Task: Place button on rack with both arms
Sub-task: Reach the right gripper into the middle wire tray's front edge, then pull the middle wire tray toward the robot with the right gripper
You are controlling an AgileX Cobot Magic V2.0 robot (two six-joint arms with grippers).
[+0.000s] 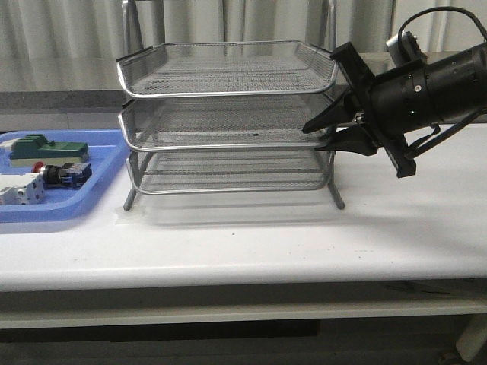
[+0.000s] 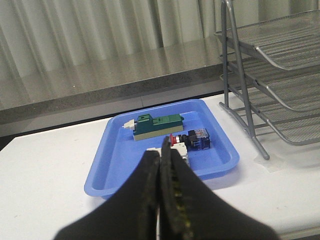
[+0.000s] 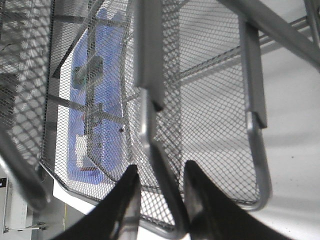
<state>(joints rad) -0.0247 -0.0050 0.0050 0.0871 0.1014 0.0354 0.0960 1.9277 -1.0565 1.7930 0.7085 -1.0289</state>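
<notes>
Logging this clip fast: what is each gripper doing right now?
Left gripper: shut, holding nothing, above the flat blue plastic tray.
Right gripper: open, fingers straddling the rim of the silver wire-mesh rack's middle tray, not clamped.

White table (image 1: 251, 251) seen across lower half of frame, lit evenly, soft shadows cast. Pale pleated curtain (image 1: 61, 30) hung along top of frame. Grey ledge (image 1: 53, 99) set behind table, upper left.
</notes>
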